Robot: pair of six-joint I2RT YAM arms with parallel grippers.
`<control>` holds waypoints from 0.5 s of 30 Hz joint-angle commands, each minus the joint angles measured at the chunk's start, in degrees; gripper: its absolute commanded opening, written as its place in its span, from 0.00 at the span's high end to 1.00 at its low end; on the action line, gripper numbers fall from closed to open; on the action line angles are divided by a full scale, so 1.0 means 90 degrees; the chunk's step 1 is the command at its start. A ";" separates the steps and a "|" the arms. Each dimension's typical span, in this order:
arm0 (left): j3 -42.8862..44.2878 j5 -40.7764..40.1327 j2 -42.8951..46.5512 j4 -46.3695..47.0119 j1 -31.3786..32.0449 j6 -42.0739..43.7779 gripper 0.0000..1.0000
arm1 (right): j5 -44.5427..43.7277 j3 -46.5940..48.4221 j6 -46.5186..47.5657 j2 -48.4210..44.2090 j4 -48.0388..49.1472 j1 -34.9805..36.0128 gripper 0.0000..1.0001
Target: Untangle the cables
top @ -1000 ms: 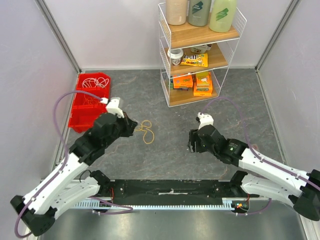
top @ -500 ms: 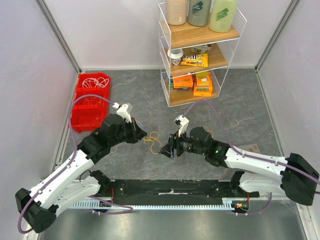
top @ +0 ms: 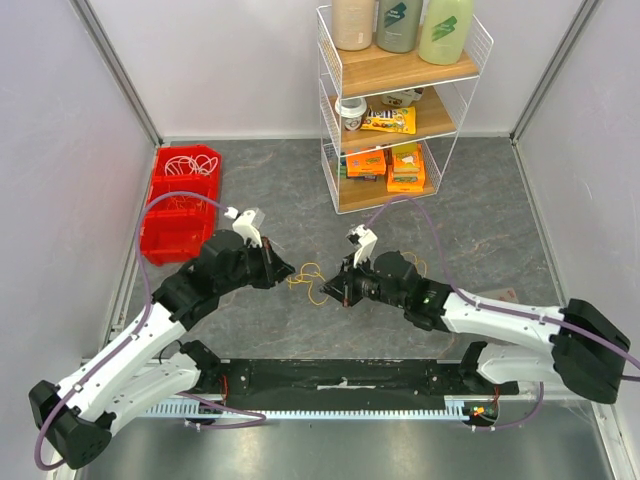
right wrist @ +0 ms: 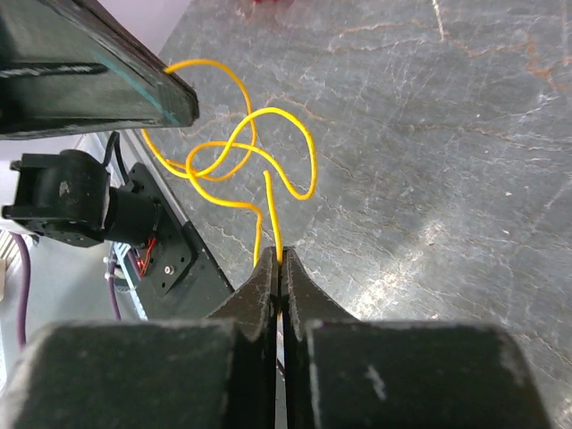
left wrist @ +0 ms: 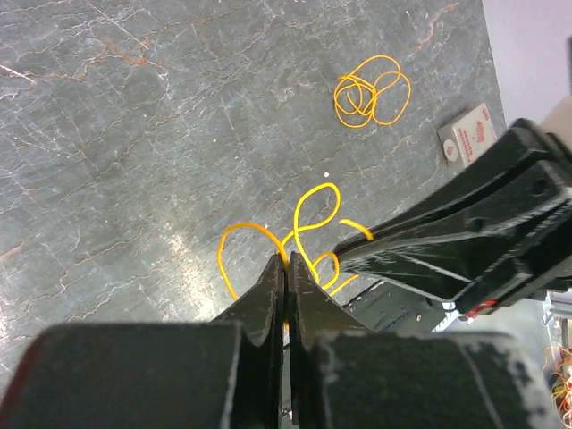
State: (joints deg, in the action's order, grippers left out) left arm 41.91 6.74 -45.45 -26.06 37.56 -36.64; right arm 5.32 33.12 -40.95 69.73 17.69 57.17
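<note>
1. Grey, stone-patterned table (top: 250,180) carries everything I am working on, with my two arms reaching in from its near edge.
2. At the far side stands a white wire rack (top: 325,100) with bottles on top and boxes on its lower shelves.
3. To the far left lies a red bin (top: 160,235) with a bundle of white cables (top: 190,163) in its far end.
4. My left end effector (left wrist: 285,264) is pinched tight on the yellow cable (left wrist: 313,201), which enters right at the fingertips.
5. My right end effector (right wrist: 279,259) faces the left one, tips close together, and is likewise clamped on that same yellow cable, one strand running straight into its closed tips.
6. That yellow cable sits near the middle of the table, its few loose, crossing loops spread between my two end effectors.
7. An orange coil (left wrist: 371,89) lies flat on the table, well apart from the held cable.
8. Near that coil lies a small card (left wrist: 469,138).
</note>
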 commanded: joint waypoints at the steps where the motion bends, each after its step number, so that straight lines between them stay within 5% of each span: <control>1: -0.0008 0.0111 -0.0076 0.0026 -0.0033 0.0067 0.96 | -0.0542 -0.0106 -0.0050 -0.0677 -0.0421 0.0025 1.00; 4: 0.0011 -0.0017 -0.0369 -0.0179 -0.0033 0.0068 0.82 | -0.0552 -0.0408 -0.0312 -0.1058 -0.0861 0.0025 1.00; 10: -0.0038 0.0217 -0.0955 -0.0210 -0.0033 0.0096 0.33 | -0.1069 -0.0975 -0.0665 -0.1751 -0.1194 0.0025 1.00; 15: -0.0310 0.0587 -0.1258 0.0072 -0.0033 0.0194 0.29 | -0.1694 -0.1073 -0.0782 -0.2113 -0.1565 0.0015 1.00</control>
State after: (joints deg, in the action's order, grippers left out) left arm 41.39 8.05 -55.66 -27.86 37.56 -36.25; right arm -3.68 23.53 -46.15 53.36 5.98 57.17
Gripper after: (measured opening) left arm 0.724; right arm 0.010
